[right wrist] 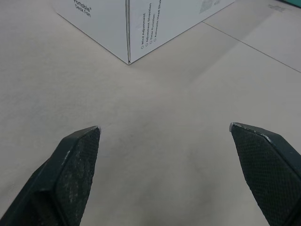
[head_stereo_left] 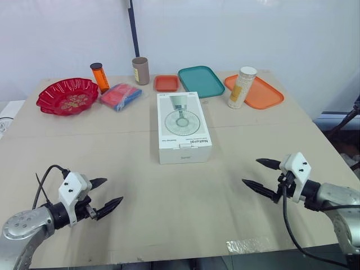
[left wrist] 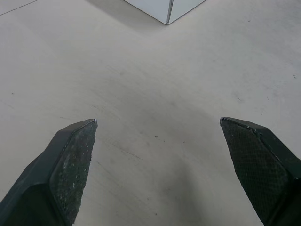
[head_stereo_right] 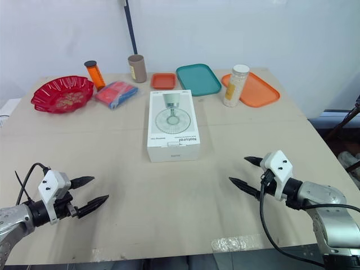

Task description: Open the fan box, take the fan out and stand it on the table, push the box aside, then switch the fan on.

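Note:
The white fan box [head_stereo_left: 183, 127] lies flat and closed at the middle of the table, a fan printed on its lid. Its near corner shows in the left wrist view [left wrist: 168, 9] and in the right wrist view [right wrist: 128, 29]. My left gripper [head_stereo_left: 107, 194] hovers open over the near left of the table, well short of the box. On the near right, my right gripper [head_stereo_left: 260, 174] is open too, pointing toward the box from a distance. Nothing sits between either pair of fingers.
Along the far side stand a red bowl [head_stereo_left: 67, 95], an orange bottle [head_stereo_left: 99, 76], a blue-and-red packet [head_stereo_left: 120, 96], a brown cup [head_stereo_left: 140, 70], a small orange tray [head_stereo_left: 166, 83], a teal tray [head_stereo_left: 201, 81], and an orange tray [head_stereo_left: 256, 91] bearing a tall jar [head_stereo_left: 242, 87]. Tape [head_stereo_left: 247, 244] marks the front edge.

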Controlling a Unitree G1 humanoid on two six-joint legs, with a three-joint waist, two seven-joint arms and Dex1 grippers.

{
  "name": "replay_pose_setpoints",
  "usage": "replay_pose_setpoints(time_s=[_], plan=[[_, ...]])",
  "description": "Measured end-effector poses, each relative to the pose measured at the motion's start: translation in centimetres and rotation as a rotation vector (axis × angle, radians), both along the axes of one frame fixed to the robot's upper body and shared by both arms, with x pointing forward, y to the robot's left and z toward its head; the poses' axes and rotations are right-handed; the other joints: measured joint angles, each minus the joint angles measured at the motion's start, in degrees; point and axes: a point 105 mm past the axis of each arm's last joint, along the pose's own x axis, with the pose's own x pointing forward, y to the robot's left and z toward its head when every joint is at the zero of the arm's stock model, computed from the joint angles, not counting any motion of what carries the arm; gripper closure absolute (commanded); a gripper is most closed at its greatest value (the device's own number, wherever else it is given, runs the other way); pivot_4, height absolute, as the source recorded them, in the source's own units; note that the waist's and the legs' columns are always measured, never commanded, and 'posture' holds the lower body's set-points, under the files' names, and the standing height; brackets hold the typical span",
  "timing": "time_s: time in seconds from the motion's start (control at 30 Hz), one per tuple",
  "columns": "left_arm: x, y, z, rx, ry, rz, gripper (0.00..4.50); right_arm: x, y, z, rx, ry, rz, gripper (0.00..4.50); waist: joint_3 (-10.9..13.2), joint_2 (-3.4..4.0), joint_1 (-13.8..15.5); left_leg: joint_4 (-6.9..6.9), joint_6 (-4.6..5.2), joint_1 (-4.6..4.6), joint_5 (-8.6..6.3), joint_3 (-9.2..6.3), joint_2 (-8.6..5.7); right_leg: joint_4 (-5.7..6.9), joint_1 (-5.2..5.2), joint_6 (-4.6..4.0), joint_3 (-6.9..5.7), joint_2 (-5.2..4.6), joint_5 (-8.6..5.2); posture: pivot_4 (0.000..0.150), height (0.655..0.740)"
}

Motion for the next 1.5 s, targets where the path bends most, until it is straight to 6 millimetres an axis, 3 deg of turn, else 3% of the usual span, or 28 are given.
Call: replay_pose_setpoints(time_s=[0.57,0.83,1.3,1.33,1.43,1.5], plan=[[0.1,0.2,-0.2,0.006,-0.009,0.003,0.05,0.4,0.3,-0.1,0.005,0.007,0.009,0.00,0.0,0.00,0.0,0.00,0.00,0.00,0.00,0.00,0.00,0.00,0.00,0.00,0.00,0.00,0.00,0.150,0.7255],[0.1,0.2,-0.3,-0.009,0.005,-0.017,0.05,-0.6,0.0,-1.1,0.015,0.057,-0.003,0.00,0.0,0.00,0.0,-0.01,0.00,0.01,0.00,0.00,0.00,0.00,0.00,0.00,0.00,0.00,0.00,0.150,0.7255],[1.1,-0.2,0.2,-0.019,-0.020,-0.034,0.05,-0.5,-0.4,-0.6,0.011,0.034,-0.035,0.00,0.0,0.00,0.0,0.00,0.00,0.01,0.00,0.00,0.00,0.00,0.01,0.00,0.00,0.00,0.00,0.150,0.7255],[1.6,-0.4,1.0,-0.030,-0.046,-0.040,0.44,-0.4,-0.4,-0.6,0.011,0.033,-0.035,0.00,0.0,0.00,0.0,0.00,0.00,0.00,0.00,0.00,0.00,0.00,0.01,0.00,-0.01,0.00,0.00,0.150,0.7255],[2.2,-0.8,2.0,-0.047,-0.079,-0.047,0.96,-0.4,-0.4,-0.5,0.011,0.030,-0.035,0.00,0.0,0.00,0.0,0.00,0.00,0.01,0.00,0.00,0.00,0.00,0.01,0.00,0.00,0.00,0.00,0.150,0.7255],[2.5,-1.0,2.5,-0.058,-0.094,-0.054,1.67,-0.4,-0.4,-0.5,0.011,0.028,-0.036,0.00,0.0,0.00,0.0,0.00,0.00,0.00,0.00,0.00,0.00,0.00,0.01,0.00,0.00,0.00,0.00,0.150,0.7255]])
